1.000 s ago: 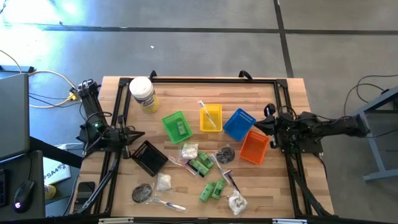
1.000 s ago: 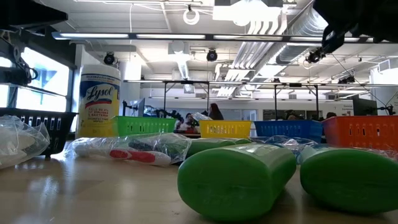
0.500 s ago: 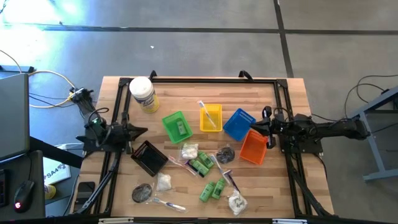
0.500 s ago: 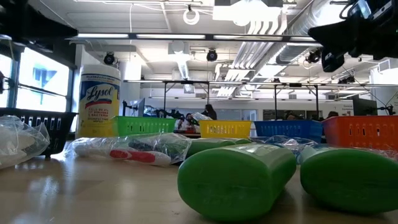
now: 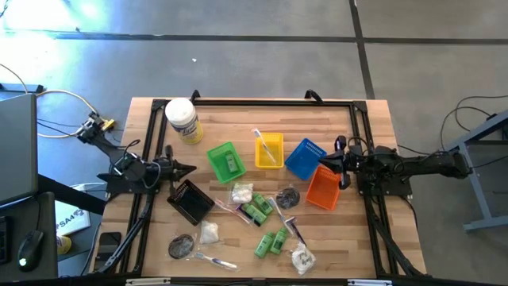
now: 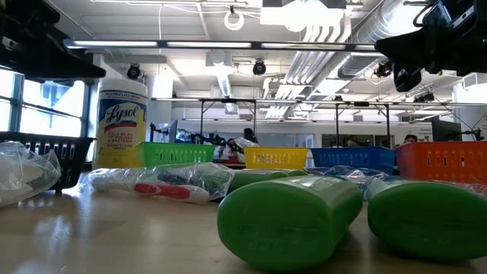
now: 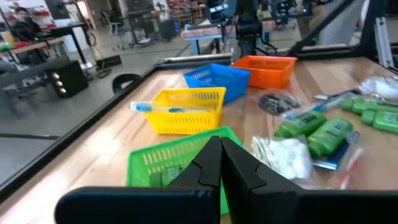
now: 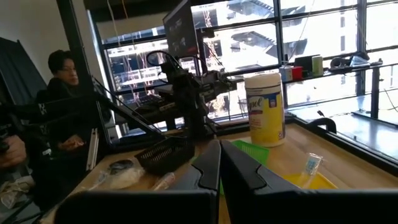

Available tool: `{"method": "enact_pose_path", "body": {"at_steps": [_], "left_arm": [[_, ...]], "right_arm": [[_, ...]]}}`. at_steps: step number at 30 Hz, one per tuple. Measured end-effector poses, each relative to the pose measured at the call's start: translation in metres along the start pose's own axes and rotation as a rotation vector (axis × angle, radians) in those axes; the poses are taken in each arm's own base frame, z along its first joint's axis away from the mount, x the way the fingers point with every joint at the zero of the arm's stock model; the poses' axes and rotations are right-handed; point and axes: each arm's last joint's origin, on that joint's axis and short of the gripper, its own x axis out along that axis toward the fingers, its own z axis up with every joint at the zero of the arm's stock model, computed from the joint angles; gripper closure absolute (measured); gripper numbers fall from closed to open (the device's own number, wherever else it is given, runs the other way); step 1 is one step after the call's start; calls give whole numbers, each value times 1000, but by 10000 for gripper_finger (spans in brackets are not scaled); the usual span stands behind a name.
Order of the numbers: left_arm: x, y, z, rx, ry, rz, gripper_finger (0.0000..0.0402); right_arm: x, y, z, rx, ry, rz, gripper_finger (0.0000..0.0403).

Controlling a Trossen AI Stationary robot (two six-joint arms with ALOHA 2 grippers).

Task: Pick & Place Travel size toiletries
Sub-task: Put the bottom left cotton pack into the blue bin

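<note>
Plainly legible: "Lysol" in white script on the blue part of the label of the large white plastic jar (image 6: 122, 122), standing at the far left end of the wooden table (image 5: 365, 119). Scattered over the near half of that table, the travel size toiletries (image 5: 262, 213): small green tubes, clear-wrapped toothbrushes, white packets, dark round sachets (two fat green tubes looming closest in the low view). One toothbrush (image 7: 163, 106) lying across the yellow mesh tray (image 7: 186, 112). Left gripper (image 5: 189, 168) pinched together, empty, near the black tray (image 5: 190, 202); right gripper (image 5: 323, 160) likewise clenched, empty, above the orange tray (image 5: 325, 189).
</note>
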Motion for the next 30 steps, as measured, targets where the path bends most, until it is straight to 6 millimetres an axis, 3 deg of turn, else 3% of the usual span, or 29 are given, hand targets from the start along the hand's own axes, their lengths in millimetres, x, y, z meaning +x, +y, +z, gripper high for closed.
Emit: {"method": "enact_pose_path", "body": {"at_steps": [10, 16, 23, 26, 30], "left_arm": [[4, 2, 5, -23, -57, -42, 402], [3, 1, 19, -100, -123, -85, 402], [13, -9, 69, -30, -96, -74, 402], [28, -23, 91, 16, -35, -52, 402], [54, -48, 106, 76, 117, -49, 401]], "right_arm": [[0, 0, -1, -16, 4, 0, 400], [0, 0, -4, 6, 38, 2, 400], [0, 0, -4, 8, 40, 0, 400], [1, 0, -5, 8, 47, 17, 400], [0, 0, -5, 8, 47, 27, 400]]}}
